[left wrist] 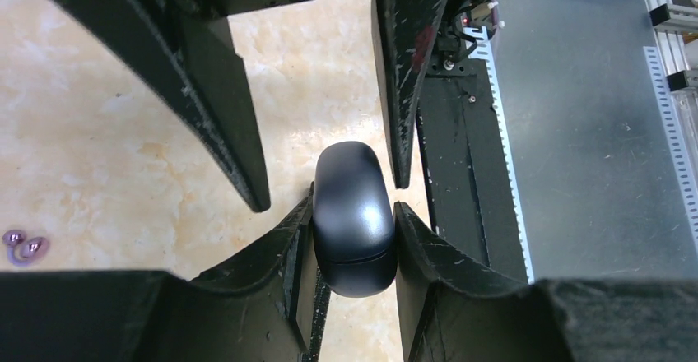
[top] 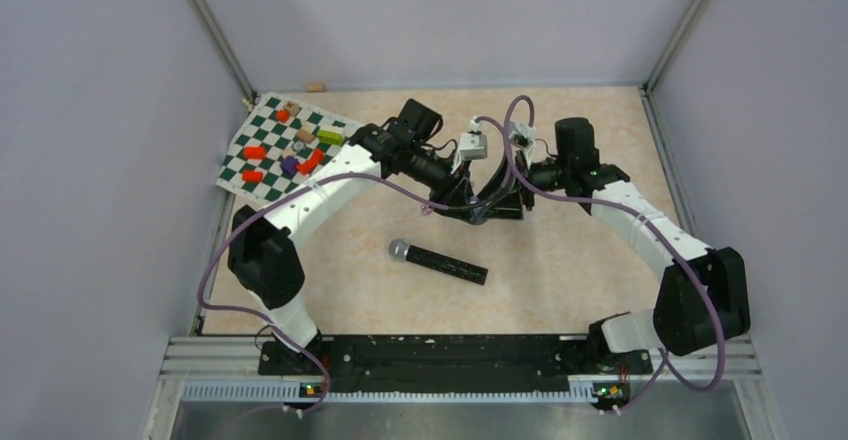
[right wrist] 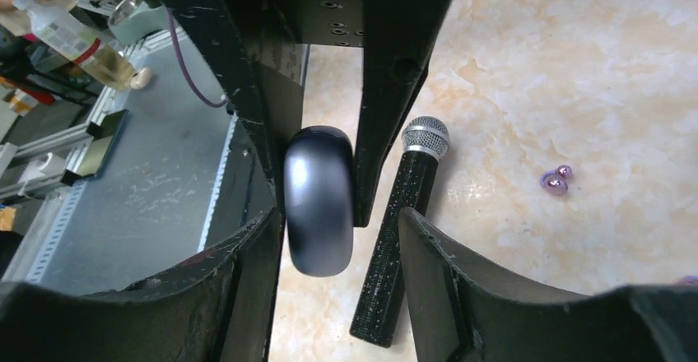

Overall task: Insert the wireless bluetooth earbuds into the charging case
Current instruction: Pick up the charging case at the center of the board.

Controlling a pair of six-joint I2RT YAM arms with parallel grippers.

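The charging case (left wrist: 354, 222) is dark, rounded and closed, with its seam showing. My left gripper (left wrist: 354, 206) is shut on it and holds it above the table at the middle (top: 481, 210). My right gripper (right wrist: 342, 214) is open around the same case (right wrist: 319, 201); its left finger lies against the case and its right finger stands apart. A purple earbud lies on the table, also showing in the left wrist view (left wrist: 23, 247). The black earbuds are not in view.
A black microphone (top: 440, 262) with a silver head lies on the table just below the grippers, and in the right wrist view (right wrist: 403, 222). A green-and-white chessboard mat (top: 262, 150) with several coloured blocks lies at the back left.
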